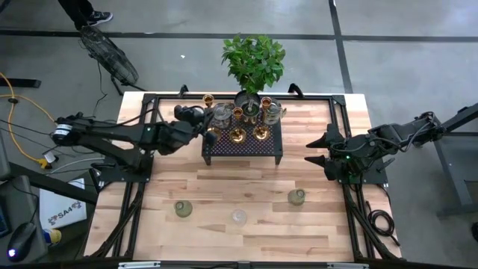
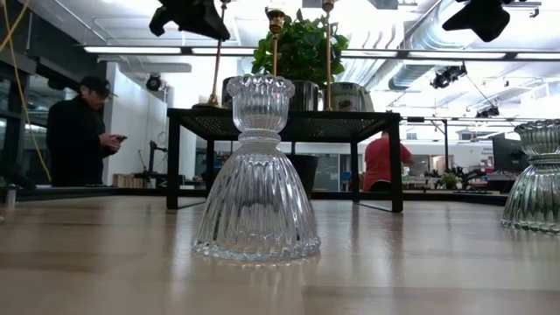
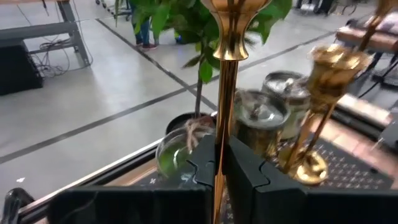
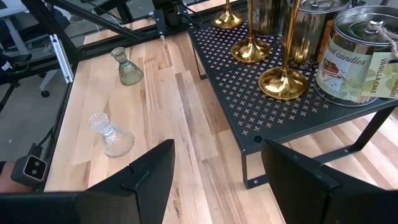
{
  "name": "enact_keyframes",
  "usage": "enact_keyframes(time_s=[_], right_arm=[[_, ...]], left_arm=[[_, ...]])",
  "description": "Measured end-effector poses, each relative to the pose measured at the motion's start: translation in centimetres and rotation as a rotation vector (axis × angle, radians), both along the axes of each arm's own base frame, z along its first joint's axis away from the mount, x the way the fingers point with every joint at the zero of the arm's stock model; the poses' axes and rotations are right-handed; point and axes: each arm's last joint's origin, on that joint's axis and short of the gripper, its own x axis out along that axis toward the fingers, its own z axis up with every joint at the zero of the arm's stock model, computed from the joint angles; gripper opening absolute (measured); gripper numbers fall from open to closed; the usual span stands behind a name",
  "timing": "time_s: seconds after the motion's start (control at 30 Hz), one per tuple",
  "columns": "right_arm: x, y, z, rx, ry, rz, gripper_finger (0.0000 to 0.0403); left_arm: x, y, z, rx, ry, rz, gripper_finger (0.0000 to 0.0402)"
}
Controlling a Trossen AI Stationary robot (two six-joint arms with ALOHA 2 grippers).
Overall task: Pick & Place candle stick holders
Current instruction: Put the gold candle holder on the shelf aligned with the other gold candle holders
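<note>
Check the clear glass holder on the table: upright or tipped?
Upright: the clear glass holder stands on its wide base, cup upward, on the table.

Brass candlestick [image 3: 219,93] base hidden behind dark fingers [image 3: 249,180]; second brass candlestick [image 3: 326,81] blurred. Greenish glass holder [image 2: 535,179] cut off at edge, low view.

Slim brass candle holders [image 1: 237,134] stand upright on round bases atop the black stand [image 1: 243,148], beside squat silver ones [image 1: 271,112]. One brass stick [image 3: 225,93] is pinched between the left gripper's [image 3: 221,177] fingers. On the table in front stand a clear ribbed glass holder [image 2: 256,171] between two greenish ones [image 1: 183,208], well apart.
</note>
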Motion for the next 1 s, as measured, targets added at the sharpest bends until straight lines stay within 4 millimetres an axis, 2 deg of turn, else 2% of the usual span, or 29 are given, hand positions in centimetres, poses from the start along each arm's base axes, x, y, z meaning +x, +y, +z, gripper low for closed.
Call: enact_keyframes(time_s=[0.3,1.0], right_arm=[[0.0,0.0,0.0,0.0,0.0,0.0,0.0233],[0.0,0.0,0.0,0.0,0.0,0.0,0.0233]], left_arm=[[0.5,1.0,-0.4,-0.009,0.009,0.024,0.0009],[0.7,1.3,-0.6,0.033,0.072,0.012,0.0009]])
